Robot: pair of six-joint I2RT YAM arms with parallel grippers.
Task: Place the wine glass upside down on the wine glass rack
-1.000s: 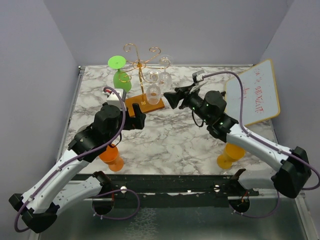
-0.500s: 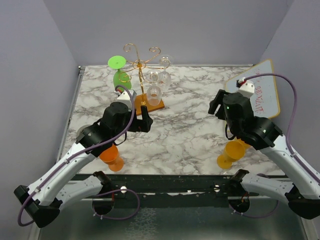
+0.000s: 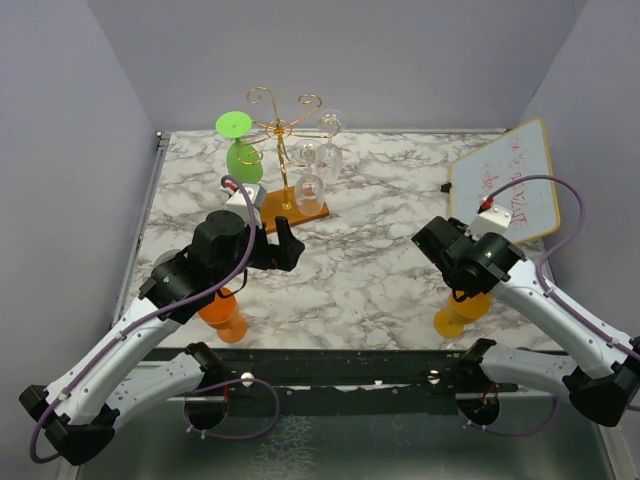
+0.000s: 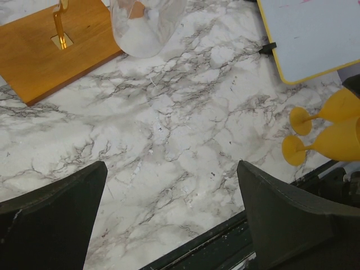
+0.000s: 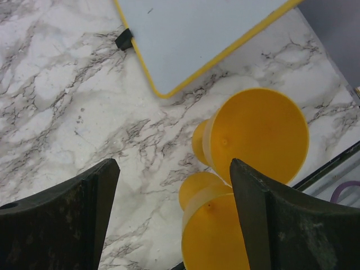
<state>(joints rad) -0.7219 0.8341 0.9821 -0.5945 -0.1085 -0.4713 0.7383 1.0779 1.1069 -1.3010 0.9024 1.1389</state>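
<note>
1. Starting from the biggest thing, the marble table (image 3: pixel 360 280) carries everything, and a whiteboard (image 3: pixel 505 185) lies at its right edge.
2. The wine glass rack (image 3: pixel 285 212) stands near the far left corner on its wooden base (image 4: pixel 50 56). A green glass (image 3: pixel 240 155) and clear glasses (image 4: pixel 146 25) hang on it upside down. Some wire arms look free to me.
3. My left gripper (image 4: pixel 171 166) is just beside the base of the rack, with fingers apart and nothing between them. My right gripper (image 5: pixel 174 163) hovers over the near right corner, also spread and holding nothing.
4. Two yellow wine glasses (image 5: pixel 256 135) are below the right gripper, close together at that corner, and they seem to stand upright. An orange wine glass (image 3: pixel 222 312) stands by the near edge, toward the left corner. I take one yellow glass as the next for the rack.
5. I judge it to be light, stiff plastic, smooth and a little slippery. It can tip at a small touch and knock its neighbour.
6. The thin stem (image 4: pixel 316 116) seems the best place to take hold, close under the bowl. This would leave the foot free to slide onto the wire.
</note>
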